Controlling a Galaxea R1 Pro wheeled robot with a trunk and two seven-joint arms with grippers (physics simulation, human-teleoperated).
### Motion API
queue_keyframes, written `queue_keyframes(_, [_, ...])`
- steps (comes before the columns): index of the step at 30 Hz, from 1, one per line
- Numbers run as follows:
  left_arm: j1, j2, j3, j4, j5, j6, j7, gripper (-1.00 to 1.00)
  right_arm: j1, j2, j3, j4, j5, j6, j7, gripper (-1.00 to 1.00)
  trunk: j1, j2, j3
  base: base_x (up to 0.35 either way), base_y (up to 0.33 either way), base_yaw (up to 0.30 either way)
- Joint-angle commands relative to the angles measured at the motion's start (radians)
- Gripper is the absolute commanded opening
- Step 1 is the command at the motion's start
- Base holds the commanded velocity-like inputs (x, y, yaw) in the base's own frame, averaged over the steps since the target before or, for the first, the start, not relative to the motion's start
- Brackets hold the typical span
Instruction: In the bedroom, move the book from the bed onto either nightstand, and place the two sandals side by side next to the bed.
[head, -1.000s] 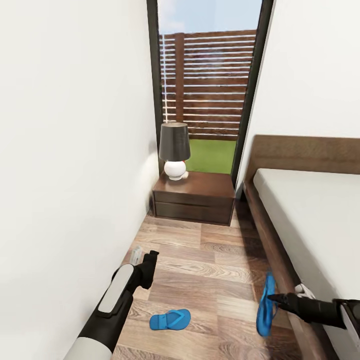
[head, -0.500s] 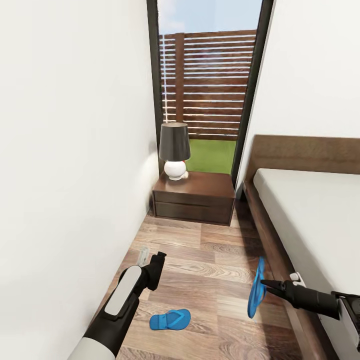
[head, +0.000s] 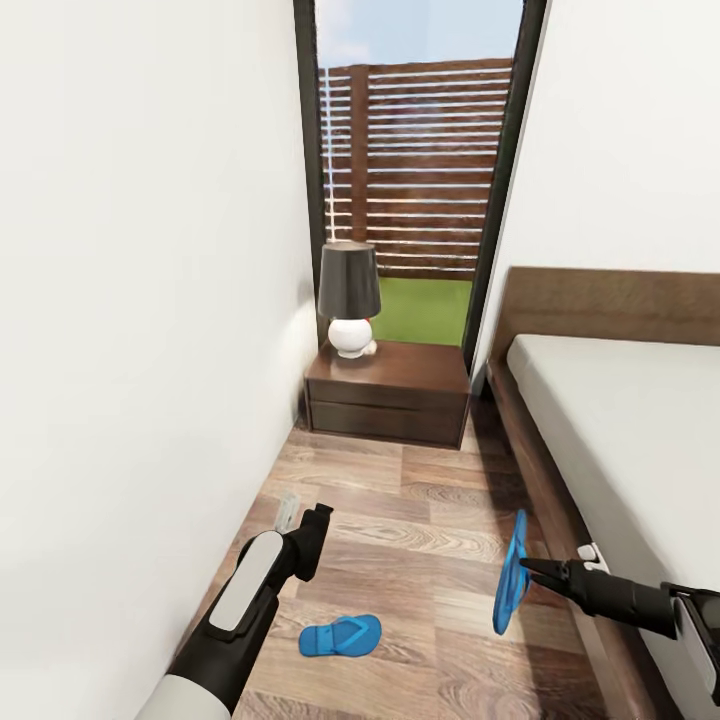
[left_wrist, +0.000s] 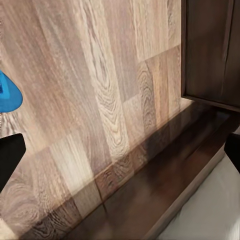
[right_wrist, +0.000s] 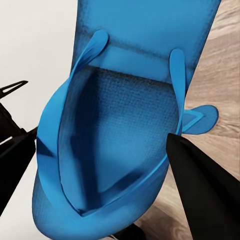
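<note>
Grey-brown plank floor (head: 420, 500) runs as a narrow strip between the white wall and the bed (head: 620, 420), whose dark frame edge borders it on the right. At the strip's far end stands the nightstand (head: 388, 395) with a lamp (head: 349, 298) on it. The right gripper (head: 528, 571) is clenched on one sandal (head: 511, 572), held on edge above the floor just beside the bed frame, its long axis nearly upright. The other sandal (head: 341, 635) lies flat on the floor to the left of it and lower, long axis crossways to the bed edge; the left gripper (head: 318, 520) hovers near it, and I cannot tell its state. I judge the held sandal must come down beside that one. The right wrist view shows the straps (right_wrist: 95, 50) and the pinch on the sole; the left wrist view catches a blue tip (left_wrist: 7, 95).
</note>
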Motion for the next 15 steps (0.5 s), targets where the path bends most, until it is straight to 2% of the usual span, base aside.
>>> queue_keyframes(1, [0.000,0.000,0.000,-0.001,0.001,0.004,0.005,1.00,0.000,0.000,-0.001,0.000,-0.015,0.010,0.001,-1.00,0.004,-0.008,-0.004,0.000,0.000,0.000])
queue_keyframes(5, [0.000,0.000,0.000,-0.001,0.001,0.005,0.005,1.00,0.000,-0.003,-0.002,-0.001,-0.099,0.010,0.001,-1.00,0.019,-0.036,-0.017,0.000,0.000,0.000])
queue_keyframes(7, [0.000,0.000,0.000,-0.001,0.001,0.005,0.005,1.00,0.000,-0.005,-0.002,-0.001,-0.125,0.010,0.001,-1.00,0.027,-0.050,-0.023,0.000,0.000,0.000])
queue_keyframes(15, [0.000,0.000,0.000,-0.001,0.001,0.005,0.005,1.00,-0.001,-0.003,-0.002,0.001,-0.142,0.009,-0.007,-1.00,0.057,-0.106,-0.048,0.000,0.000,0.000])
